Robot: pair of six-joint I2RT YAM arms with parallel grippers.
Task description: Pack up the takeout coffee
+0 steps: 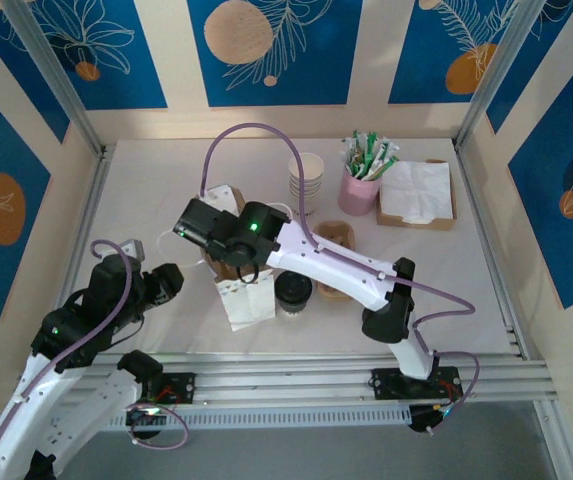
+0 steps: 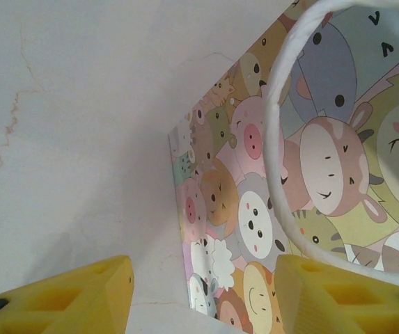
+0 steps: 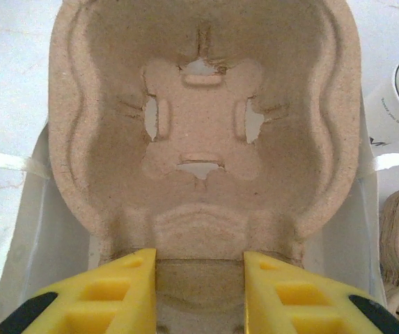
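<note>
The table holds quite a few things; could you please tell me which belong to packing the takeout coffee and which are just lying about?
For the job: takeout coffee, pulp carrier in the right gripper, paper bag.
Lying about: lidless cup stack, pink sachet cup, napkin box, spare carriers.

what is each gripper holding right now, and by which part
Right gripper holds the carrier by the middle bridge between its cup wells. Left gripper holds nothing; its jaws stand open beside the bag.
</note>
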